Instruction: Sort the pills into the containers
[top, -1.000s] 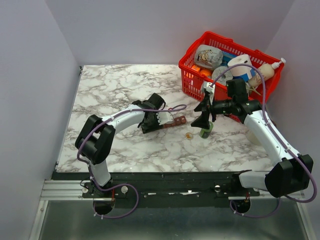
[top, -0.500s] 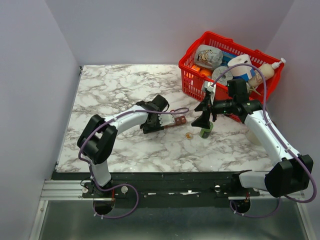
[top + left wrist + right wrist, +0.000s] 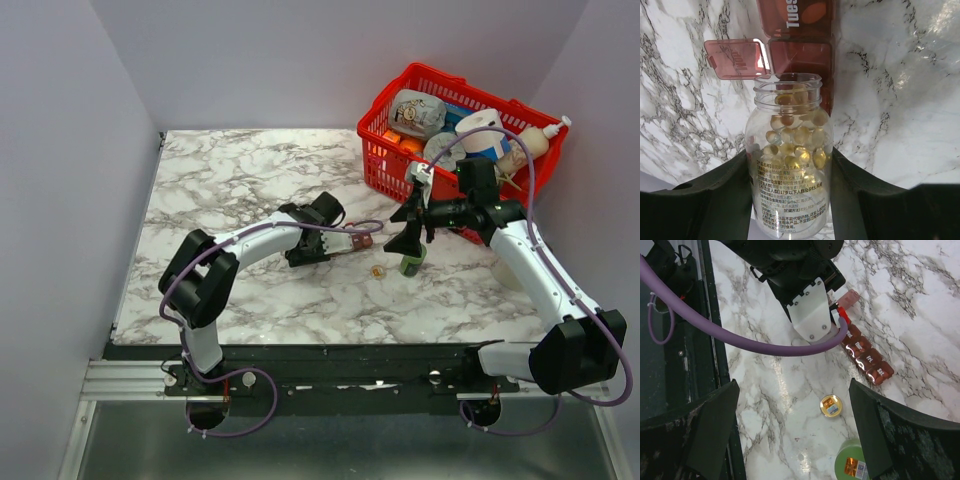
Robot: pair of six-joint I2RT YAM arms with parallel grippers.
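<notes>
My left gripper [image 3: 788,202] is shut on a clear uncapped bottle [image 3: 788,165] full of yellow pills [image 3: 795,135]. The bottle's mouth lies over the second compartment from the end of the dark red-brown organiser strip [image 3: 800,55], whose lid [image 3: 737,59] is flipped open to the left. The compartment beside it, marked "Tues", is closed. From above, my left gripper [image 3: 312,246] is at the strip's [image 3: 355,241] left end. My right gripper [image 3: 408,240] is open and empty, hovering right of the strip [image 3: 865,352]. I see no pill loose on the table.
A small round gold cap [image 3: 377,271] lies on the marble in front of the strip, also in the right wrist view [image 3: 831,405]. A green-capped bottle [image 3: 411,264] stands under my right gripper. A red mesh basket [image 3: 385,165] full of items stands at the back right.
My left arm has turned its wrist, keeping the bottle over the strip's left end. The right arm has not moved.
</notes>
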